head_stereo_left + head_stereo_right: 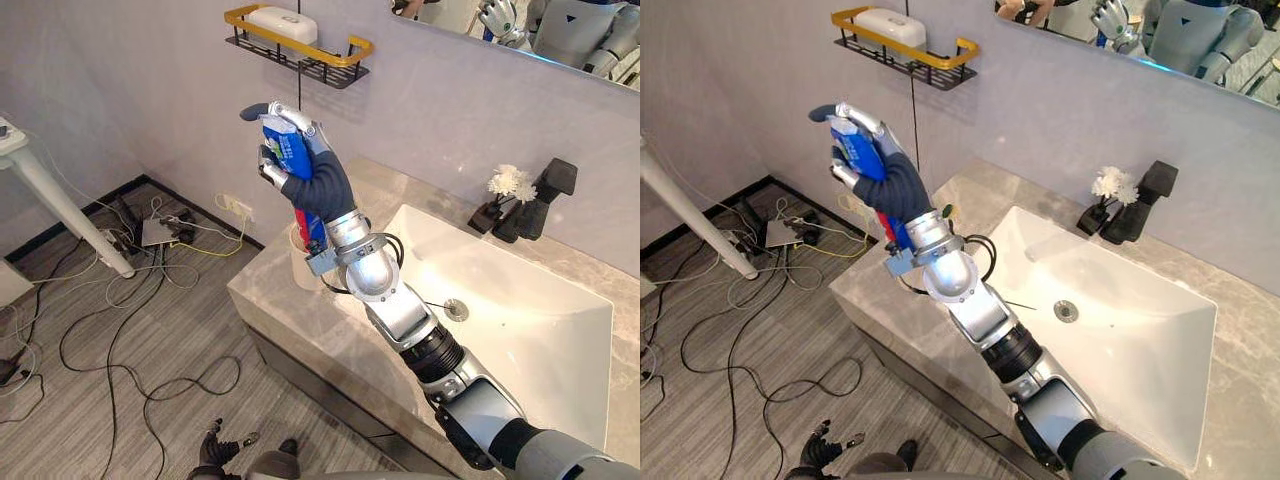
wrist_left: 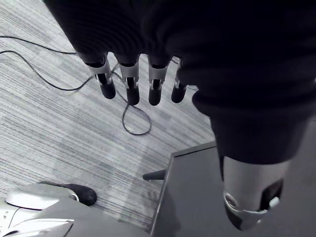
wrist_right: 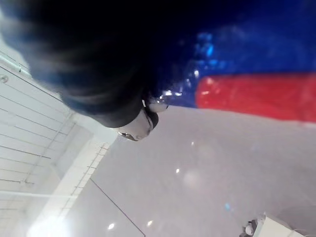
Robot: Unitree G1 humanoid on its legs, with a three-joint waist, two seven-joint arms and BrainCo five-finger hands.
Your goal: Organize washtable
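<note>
Right hand (image 1: pixel 312 182), raised above the left end of the bench (image 1: pixel 285 315). Its fingers (image 1: pixel 295 118) are curled round a blue-and-red tube (image 1: pixel 285 150), with one dark-tipped digit standing out past the tube's upper end. The tube's long axis runs nearly upright and leans slightly. Its blue end points up toward the wall shelf (image 1: pixel 345 52), and its red end points down from under the wrist toward a pale cup (image 1: pixel 300 268). The cup stands on the bench near the left edge. The tube is held in the air, clear of the bench, between the cup below and the shelf above. The shelf has a yellow rail and carries a white block (image 1: pixel 282 22).

Right of the cup, a white basin (image 1: pixel 530 330) is set into the bench. A black tap (image 1: pixel 545 195) and a small vase of white flowers (image 1: pixel 512 182) stand at the basin's back edge, just beside each other.

Left hand (image 2: pixel 129 81): hangs low over the striped floor (image 2: pixel 59 133), fingers loosely straight and side by side, holding nothing.
</note>
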